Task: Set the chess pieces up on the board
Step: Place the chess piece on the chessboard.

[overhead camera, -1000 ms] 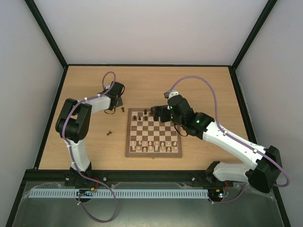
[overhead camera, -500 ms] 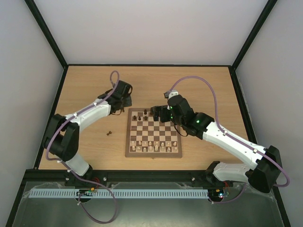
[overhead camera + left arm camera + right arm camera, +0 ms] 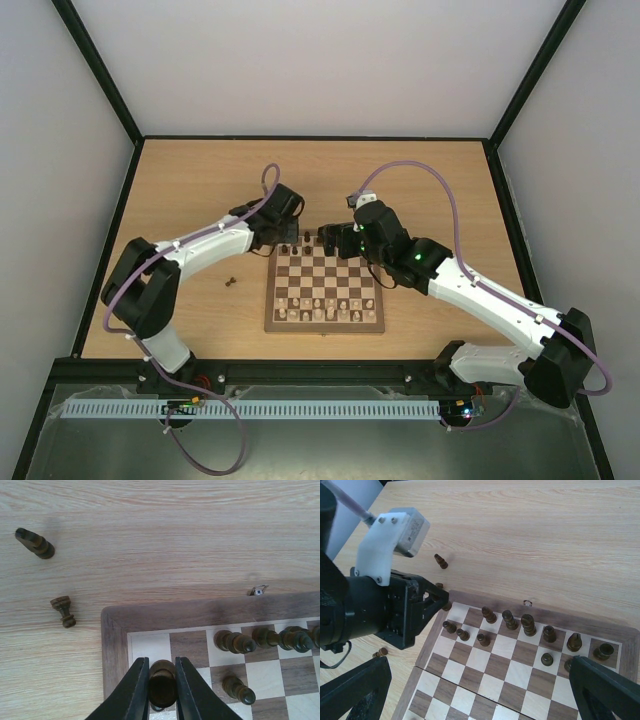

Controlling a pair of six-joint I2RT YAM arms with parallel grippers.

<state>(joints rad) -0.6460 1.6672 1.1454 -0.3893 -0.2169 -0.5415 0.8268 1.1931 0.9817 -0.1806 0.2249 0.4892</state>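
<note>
Left pincer (image 3: pixel 162 666): pressed onto the held piece (image 3: pixel 162 689), one finger on each side of its rounded top; the piece hangs upright.
Held piece, place: over the far-left corner of the board (image 3: pixel 114 650), just inside the frame. Cannot tell whether its base touches a square.
Right pincer (image 3: pixel 477 680): spread wide, nothing in it, hovering above the board's far side.
Standing dark pieces (image 3: pixel 235 641): a row on the far rank, a few more one rank nearer.
Loose dark pieces (image 3: pixel 35 543): one standing and one lying on the table (image 3: pixel 165 535) beside that corner, the second one (image 3: pixel 63 611) near the frame.
Pale pieces (image 3: pixel 325 310): standing along the near side.
Handling (judgement): small turned wood, so light and rigid, with little risk of crushing. The polished round surface is likely slippery and may swivel between flat fingers. The narrow base should tip easily when released or nudged.
Where to hold (judgement): high, at the head or neck, fingers vertical, clear of neighbours. Take fallen ones across the waist.
Writing: none readable anywhere; only a small metal clasp (image 3: pixel 257 589) on the far frame.
</note>
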